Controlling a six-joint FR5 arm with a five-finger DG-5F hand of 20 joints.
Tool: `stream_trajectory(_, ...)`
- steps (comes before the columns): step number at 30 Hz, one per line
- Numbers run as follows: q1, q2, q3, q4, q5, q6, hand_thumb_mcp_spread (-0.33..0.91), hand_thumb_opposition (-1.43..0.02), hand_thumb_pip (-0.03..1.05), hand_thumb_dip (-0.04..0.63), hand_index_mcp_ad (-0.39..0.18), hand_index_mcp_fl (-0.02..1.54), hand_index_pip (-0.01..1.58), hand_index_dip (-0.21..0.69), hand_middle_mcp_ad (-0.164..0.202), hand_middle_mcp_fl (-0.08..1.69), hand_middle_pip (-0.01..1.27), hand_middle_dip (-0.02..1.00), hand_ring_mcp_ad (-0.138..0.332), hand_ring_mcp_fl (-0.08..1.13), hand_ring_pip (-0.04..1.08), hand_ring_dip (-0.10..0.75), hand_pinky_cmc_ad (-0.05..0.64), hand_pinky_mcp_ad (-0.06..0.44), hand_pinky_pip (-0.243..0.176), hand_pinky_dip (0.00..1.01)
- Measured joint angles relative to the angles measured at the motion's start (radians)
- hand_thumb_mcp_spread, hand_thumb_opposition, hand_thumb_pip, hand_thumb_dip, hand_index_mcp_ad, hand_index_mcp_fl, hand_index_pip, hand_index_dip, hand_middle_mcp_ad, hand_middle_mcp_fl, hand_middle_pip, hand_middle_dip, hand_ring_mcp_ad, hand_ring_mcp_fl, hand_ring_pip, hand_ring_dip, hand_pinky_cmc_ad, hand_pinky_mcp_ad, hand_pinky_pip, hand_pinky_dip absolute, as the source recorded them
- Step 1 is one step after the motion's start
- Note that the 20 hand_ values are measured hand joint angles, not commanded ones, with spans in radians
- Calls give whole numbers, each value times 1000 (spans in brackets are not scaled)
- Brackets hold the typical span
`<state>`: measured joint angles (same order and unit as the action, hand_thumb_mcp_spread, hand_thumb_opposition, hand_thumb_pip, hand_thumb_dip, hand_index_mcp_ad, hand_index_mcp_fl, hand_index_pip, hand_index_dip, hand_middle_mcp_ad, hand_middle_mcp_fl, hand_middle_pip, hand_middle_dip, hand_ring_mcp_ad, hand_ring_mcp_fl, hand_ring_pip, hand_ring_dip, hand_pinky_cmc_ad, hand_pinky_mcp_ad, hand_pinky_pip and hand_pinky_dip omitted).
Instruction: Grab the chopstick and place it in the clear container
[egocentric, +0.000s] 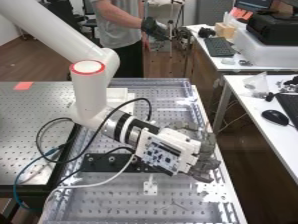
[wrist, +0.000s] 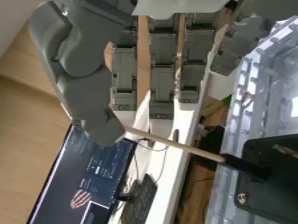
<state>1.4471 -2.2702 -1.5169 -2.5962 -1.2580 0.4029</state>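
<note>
Chopstick ungrasped, placing yet to begin

Nearest in the wrist view, my robot hand (wrist: 163, 75) is open, fingers straight at the upper centre, thumb bent away at the left, pinching nothing that I can see. Just past the thumb's tip, the chopstick (wrist: 176, 145) slants across the lower middle toward the right. Its dark end meets a black block (wrist: 276, 185) at lower right; whether it is socketed there, I cannot tell. I judge that I am at the approach: the grasp, the lift and the placing are all left.

The surface (egocentric: 179, 212) at the lower centre of the high view has clear edging, but I cannot tell which clear piece is the clear container, nor what it holds. Farther off, a screen (wrist: 76, 175) and a keyboard (wrist: 140, 200) lie toward the wrist view's lower left.
</note>
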Motion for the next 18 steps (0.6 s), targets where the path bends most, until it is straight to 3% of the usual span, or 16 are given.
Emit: stream_trajectory(18, 6, -5, 2, 4, 7, 9, 562, -834, 576, 339, -101, 293, 1353, 87, 89, 602, 723, 705, 87, 492, 87, 494, 374, 201, 14, 178)
